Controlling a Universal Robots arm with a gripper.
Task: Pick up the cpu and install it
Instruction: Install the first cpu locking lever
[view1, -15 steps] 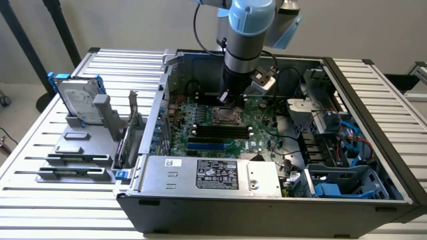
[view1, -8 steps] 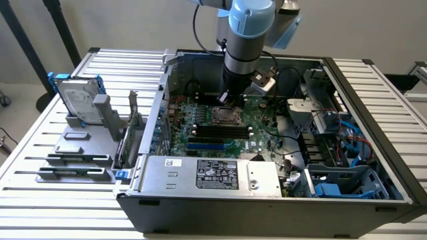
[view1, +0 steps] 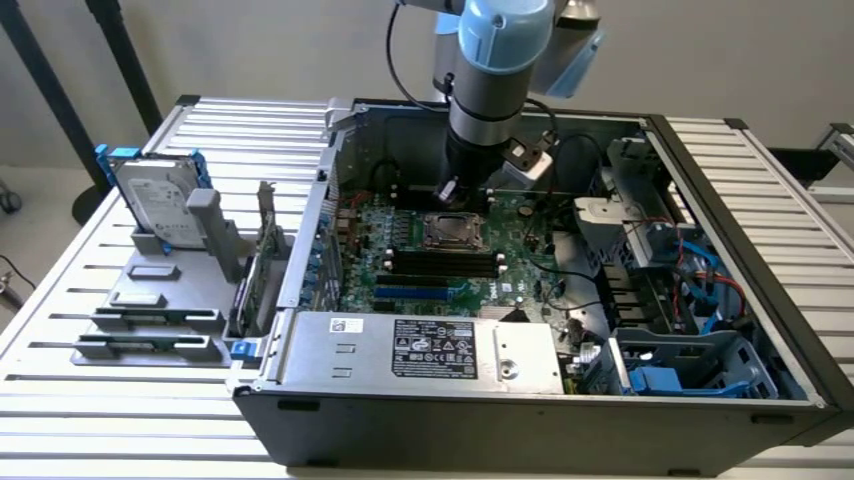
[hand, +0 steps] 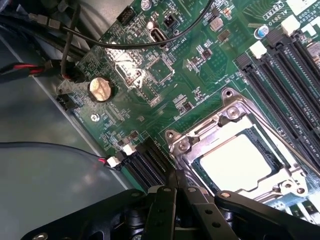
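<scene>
The cpu (hand: 236, 164) shows as a pale, shiny square lying flat inside the metal socket frame (hand: 227, 112) on the green motherboard (hand: 150, 70). My gripper (hand: 176, 179) is shut, its two black fingers pressed together with nothing between them. The tips are just off the corner of the socket frame, beside the cpu rather than over it. In the exterior view the arm reaches down into the open computer case, and the gripper (view1: 449, 192) hangs just behind the socket (view1: 450, 232).
Black memory slots (view1: 447, 262) lie in front of the socket, with the power supply (view1: 427, 350) beyond them. Cables (hand: 45, 67) and a coin battery (hand: 100, 89) crowd the board. Outside the case, on the exterior view's left, a hard drive (view1: 154, 200) stands in a grey holder (view1: 154, 335).
</scene>
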